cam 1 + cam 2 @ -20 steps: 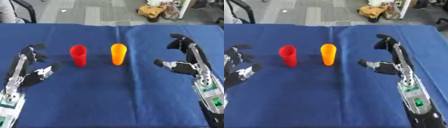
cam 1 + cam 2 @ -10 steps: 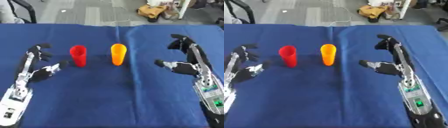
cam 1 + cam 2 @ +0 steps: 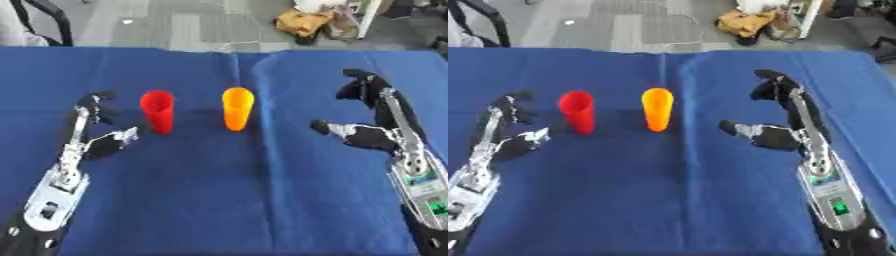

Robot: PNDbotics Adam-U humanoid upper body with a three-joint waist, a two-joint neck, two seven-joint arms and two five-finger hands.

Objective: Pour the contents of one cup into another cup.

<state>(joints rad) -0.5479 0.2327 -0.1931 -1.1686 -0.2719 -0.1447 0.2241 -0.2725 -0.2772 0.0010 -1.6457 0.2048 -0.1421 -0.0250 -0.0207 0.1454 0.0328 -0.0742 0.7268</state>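
Fingers of the left hand spread wide, holding nothing, just left of the tall red plastic cup; the right hand, equally spread and unladen, sits well right of the orange plastic cup. Both views match.

Stereo head pair, looking down, sharing the blue table

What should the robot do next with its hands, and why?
Probably slide the left hand a little toward the red cup and curl round it. That hand is open beside the cup, not touching. The orange cup stands upright next to it, and the right hand is open, farther off.
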